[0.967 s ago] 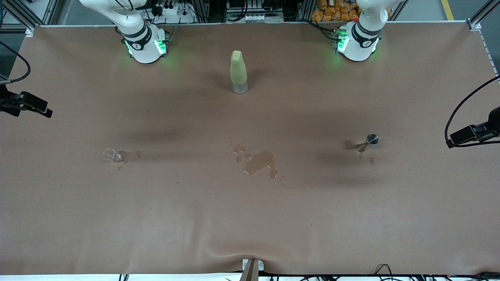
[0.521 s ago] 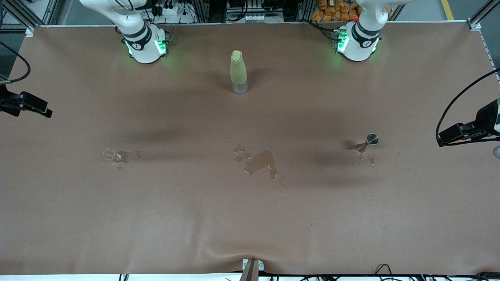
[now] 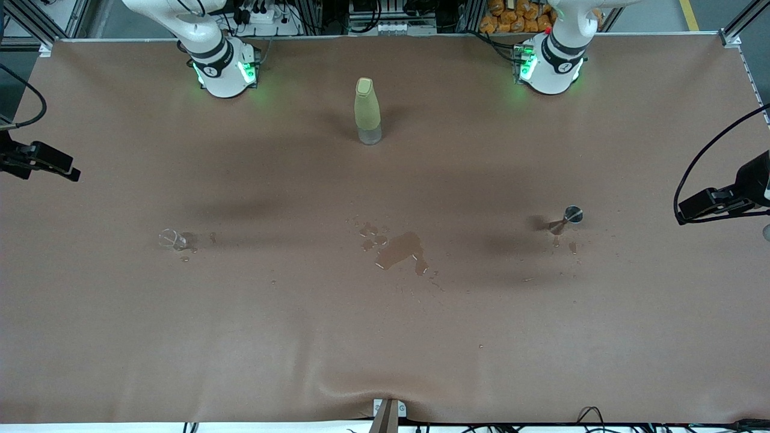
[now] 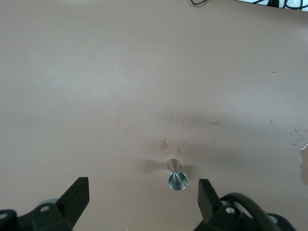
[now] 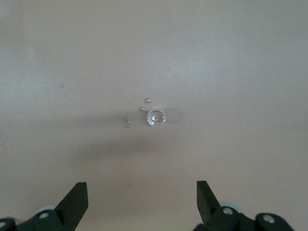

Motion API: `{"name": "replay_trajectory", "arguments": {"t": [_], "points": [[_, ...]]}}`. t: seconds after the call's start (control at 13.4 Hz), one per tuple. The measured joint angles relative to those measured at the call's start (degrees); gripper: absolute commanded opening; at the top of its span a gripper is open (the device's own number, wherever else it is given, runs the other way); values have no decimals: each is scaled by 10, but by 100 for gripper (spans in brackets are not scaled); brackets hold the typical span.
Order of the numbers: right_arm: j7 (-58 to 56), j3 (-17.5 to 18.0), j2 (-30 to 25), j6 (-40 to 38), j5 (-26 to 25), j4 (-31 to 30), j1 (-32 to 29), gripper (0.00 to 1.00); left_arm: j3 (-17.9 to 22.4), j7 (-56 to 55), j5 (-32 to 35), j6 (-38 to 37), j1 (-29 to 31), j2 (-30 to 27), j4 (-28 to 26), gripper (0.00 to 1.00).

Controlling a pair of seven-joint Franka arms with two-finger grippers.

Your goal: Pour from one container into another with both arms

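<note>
A small metal jigger [image 3: 568, 218] stands on the brown table toward the left arm's end. My left gripper [image 4: 143, 192] hangs high over the jigger [image 4: 177, 177], open and holding nothing. A small clear glass [image 3: 171, 239] sits toward the right arm's end. My right gripper [image 5: 142, 195] hangs high over the table beside the glass [image 5: 156, 117], open and holding nothing. In the front view only black parts of the left hand [image 3: 716, 203] and the right hand [image 3: 39, 161] show at the table's ends.
A tall yellow-green bottle [image 3: 367, 111] stands between the two arm bases, farther from the front camera than the jigger and glass. A puddle of spilled liquid [image 3: 400, 249] lies mid-table, with drops around the jigger and the glass.
The black part of the left hand at the left arm's end of the table has shifted a little toward the middle. Nothing on the table has moved.
</note>
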Motion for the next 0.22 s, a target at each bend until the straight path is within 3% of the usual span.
{"name": "replay_trajectory", "arguments": {"t": [0.22], "points": [[0,0,0,0,0,0,0,100,1,0,0,-13,1,0,0,100]]}}
